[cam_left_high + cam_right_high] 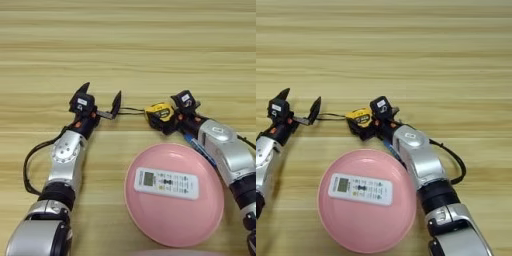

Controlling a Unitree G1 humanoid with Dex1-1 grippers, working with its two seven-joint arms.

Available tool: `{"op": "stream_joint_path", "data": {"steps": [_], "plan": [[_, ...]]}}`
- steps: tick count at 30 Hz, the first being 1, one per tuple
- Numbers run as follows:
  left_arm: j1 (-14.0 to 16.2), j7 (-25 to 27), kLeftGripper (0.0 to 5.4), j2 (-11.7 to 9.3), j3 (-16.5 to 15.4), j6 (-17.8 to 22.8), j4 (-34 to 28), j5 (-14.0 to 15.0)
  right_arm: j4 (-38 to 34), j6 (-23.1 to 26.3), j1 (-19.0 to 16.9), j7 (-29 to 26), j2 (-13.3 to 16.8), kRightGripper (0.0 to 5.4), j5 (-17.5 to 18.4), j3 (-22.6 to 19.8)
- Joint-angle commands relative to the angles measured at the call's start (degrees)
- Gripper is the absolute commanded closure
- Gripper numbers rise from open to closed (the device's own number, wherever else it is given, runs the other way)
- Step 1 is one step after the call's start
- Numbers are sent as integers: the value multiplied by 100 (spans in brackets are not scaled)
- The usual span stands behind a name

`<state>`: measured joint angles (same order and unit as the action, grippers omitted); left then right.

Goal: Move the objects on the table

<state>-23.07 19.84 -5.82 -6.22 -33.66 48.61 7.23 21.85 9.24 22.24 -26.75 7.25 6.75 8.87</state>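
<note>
A: Gripping the tape measure (pixel 160 112), the right gripper (pixel 169 118) has its fingers pinched on the yellow case, strap (pixel 131 109) trailing left toward the left gripper (pixel 102 102).

B: That one's spread wide, holding nothing. Advice?

A: Lift straight, I'd say, so the strap clears those fingers.

B: And the remote (pixel 166 182)?

A: Lying in the pink plate (pixel 150 220) just below the right gripper, long axis left-right, screen end left.
</note>
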Motion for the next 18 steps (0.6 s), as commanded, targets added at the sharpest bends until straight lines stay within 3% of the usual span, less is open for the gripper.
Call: {"op": "stream_joint_path", "data": {"steps": [1, 3, 8, 18], "plan": [[-160, -314, 2, 9, -155, 222, 177, 47, 203, 72, 31, 10, 23, 0, -136, 17], [-185, -460, 2, 10, -202, 286, 224, 19, 201, 112, 15, -49, 18, 0, -140, 37], [-252, -843, 0, 8, -262, 527, 326, -75, 122, 283, -40, -232, 21, 64, -124, 113], [-257, -946, 0, 12, -207, 522, 321, -127, 112, 313, -4, -272, 1, 69, -119, 51]]}}
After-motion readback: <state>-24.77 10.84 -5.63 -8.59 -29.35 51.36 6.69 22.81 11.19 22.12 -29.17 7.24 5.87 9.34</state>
